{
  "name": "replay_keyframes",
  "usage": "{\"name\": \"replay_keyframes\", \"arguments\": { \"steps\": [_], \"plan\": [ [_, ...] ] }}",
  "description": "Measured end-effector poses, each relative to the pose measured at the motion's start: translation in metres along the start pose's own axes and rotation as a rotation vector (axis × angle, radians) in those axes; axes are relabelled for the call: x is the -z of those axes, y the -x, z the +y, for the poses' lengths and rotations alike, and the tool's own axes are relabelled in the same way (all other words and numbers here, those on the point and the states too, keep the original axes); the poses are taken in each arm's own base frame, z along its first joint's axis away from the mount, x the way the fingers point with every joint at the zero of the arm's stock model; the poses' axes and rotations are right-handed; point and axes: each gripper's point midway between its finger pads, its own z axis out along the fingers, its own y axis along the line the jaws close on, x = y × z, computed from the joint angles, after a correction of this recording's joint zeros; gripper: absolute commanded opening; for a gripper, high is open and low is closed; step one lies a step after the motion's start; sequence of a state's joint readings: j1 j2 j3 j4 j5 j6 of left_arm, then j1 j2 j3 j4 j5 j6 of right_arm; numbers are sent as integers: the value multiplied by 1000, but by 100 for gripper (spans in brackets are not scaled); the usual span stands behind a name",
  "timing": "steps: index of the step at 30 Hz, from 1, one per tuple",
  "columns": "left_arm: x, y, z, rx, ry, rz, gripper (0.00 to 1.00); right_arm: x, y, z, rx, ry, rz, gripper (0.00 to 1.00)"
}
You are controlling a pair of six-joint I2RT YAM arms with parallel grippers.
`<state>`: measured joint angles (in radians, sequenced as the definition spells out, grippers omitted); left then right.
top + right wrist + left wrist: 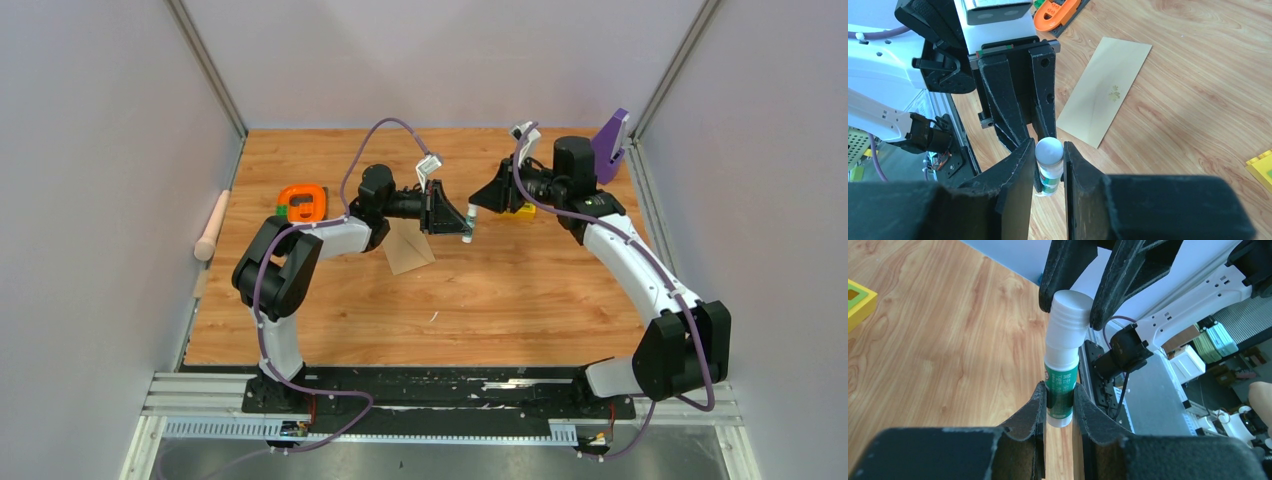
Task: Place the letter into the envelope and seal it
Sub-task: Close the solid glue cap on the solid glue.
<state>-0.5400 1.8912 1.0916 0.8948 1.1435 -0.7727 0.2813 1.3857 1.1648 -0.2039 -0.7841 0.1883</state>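
Two white-and-black arms reach from the near edge over the wood-grain table (520,300) and meet mid-table. Flat tan-brown paper envelope (1105,97) lies on the table just beside the meeting point, on the left arm's side. In the top view it is partly under the left forearm. Plain face up with a small gold emblem.

Left gripper (1059,402): jaws narrow, clamped on the green-labelled body of a white plastic glue stick (1064,355). Right gripper (1049,160): jaws narrow, pinching the same stick's white ribbed cap from the opposite end. Cap is on. The stick runs straight between the two grippers and tilts in the top view. Its lower end does not touch the table.

Further back: orange plastic loop-shaped object (302,203) behind the left arm, yellow block with green inset (520,208) behind the right gripper. Pale wooden rolling pin (212,225) at the left edge. Purple plastic piece (610,140) at the far right corner.
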Motion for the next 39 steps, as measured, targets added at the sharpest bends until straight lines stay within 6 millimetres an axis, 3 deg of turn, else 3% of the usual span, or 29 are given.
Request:
{"name": "replay_keyframes", "arguments": {
  "steps": [18, 32, 39],
  "plan": [
    [1, 0, 0, 0, -2, 2, 0, 0, -8, -2, 2, 5, 30, 23],
    [6, -16, 10, 2, 28, 64, 0, -10, -30, -8, -73, 33, 126, 23],
    [7, 0, -1, 11, -7, 19, 0, -2, -16, 2, 3, 22, 46, 24]
  ]
}}
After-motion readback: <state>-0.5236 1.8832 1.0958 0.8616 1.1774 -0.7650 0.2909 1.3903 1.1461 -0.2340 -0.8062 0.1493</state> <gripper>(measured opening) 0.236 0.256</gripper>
